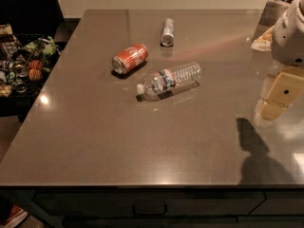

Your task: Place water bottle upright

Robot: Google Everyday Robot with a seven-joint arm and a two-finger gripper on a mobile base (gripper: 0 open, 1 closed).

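Grey counter [95,141]: water bottle [170,80] lying flat, centre; orange can [129,58], silver can [167,32] beyond it. Dim room. My gripper [280,96] at right edge; it is open and empty.

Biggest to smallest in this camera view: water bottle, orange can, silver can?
1. water bottle, clearly longest
2. orange-red can
3. silver can, though it lies farther back, so this rank is unsure

The tool hovers at the right edge, away from all three.
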